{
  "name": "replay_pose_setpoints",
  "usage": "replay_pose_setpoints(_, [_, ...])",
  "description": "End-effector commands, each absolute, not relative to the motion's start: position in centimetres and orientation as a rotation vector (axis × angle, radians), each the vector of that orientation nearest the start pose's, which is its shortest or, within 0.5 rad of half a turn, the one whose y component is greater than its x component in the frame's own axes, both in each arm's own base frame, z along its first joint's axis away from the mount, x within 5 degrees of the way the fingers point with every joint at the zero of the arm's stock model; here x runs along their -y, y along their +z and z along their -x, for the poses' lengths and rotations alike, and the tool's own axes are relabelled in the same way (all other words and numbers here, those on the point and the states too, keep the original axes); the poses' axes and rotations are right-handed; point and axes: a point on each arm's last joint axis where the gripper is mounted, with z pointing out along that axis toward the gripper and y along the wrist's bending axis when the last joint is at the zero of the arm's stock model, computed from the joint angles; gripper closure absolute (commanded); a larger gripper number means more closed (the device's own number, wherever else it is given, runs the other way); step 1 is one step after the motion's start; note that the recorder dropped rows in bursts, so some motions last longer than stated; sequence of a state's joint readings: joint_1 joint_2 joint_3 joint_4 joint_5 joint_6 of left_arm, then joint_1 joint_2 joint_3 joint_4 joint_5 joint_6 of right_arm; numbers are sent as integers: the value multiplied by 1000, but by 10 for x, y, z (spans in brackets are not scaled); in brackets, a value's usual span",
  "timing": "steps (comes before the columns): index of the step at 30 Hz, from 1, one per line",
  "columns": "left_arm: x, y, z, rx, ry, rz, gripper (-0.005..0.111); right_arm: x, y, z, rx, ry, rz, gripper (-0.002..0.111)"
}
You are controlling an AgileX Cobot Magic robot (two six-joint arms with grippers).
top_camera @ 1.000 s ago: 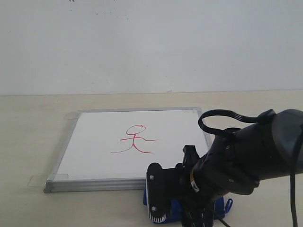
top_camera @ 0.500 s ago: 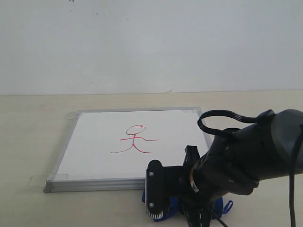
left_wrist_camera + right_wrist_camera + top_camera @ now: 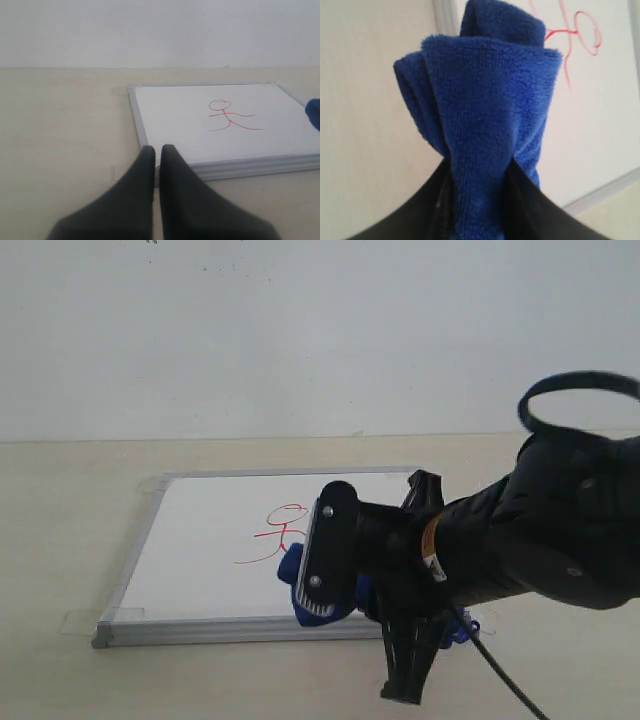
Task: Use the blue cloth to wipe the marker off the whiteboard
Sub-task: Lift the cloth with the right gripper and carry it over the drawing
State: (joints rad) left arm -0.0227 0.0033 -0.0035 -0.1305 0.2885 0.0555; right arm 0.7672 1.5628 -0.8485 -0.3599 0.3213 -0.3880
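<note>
On the pale table (image 3: 60,540), the blue cloth (image 3: 289,563), pinched in the right gripper (image 3: 477,172), had been lifted from before the whiteboard (image 3: 200,550) to just beside the marker (image 3: 230,119), so wiping was judged imminent, while the left gripper (image 3: 156,152) was held closed, empty.

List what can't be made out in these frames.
- Exterior view: the right gripper and its arm cover part of the marker and the near-right corner of the whiteboard.
- Right wrist view: the blue cloth covers the middle of the frame, hiding part of the marker; whether it touches the board is unclear.
- Left wrist view: the blue cloth is cut off by the frame edge; only a sliver shows.
</note>
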Motion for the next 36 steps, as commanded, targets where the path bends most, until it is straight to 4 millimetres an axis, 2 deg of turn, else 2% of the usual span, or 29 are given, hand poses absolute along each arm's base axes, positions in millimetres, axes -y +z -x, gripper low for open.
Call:
replay_pose_setpoints(1, [5,188,-55,-1767,-95,12,103,-207,222,-227,-1890,-19,1460,108])
replay_pose_setpoints(6, [5,188,-55,-1767,-95,12,103,-220,229,-239,-1990,130,1196,108])
replay_pose_setpoints(9, [5,188,-55,-1767,-95,12,103,-229,243,-259,-2098,232,932,108])
replay_pose_setpoints(13, [5,188,-55,-1767,-95,12,103,-229,252,-291,-2252,286,600,108])
replay_pose_setpoints(16, [5,188,-55,-1767,-95,12,103,-231,259,-311,-2293,317,426,108])
replay_pose_setpoints(20, [5,188,-55,-1767,-95,12,103,-242,259,-331,-2286,334,377,108])
replay_pose_setpoints(27, [5,188,-55,-1767,-95,12,103,-268,246,-362,-2343,377,293,108])
replay_pose_setpoints(36, [5,188,-55,-1767,-95,12,103,-292,221,-393,-2458,309,329,108])
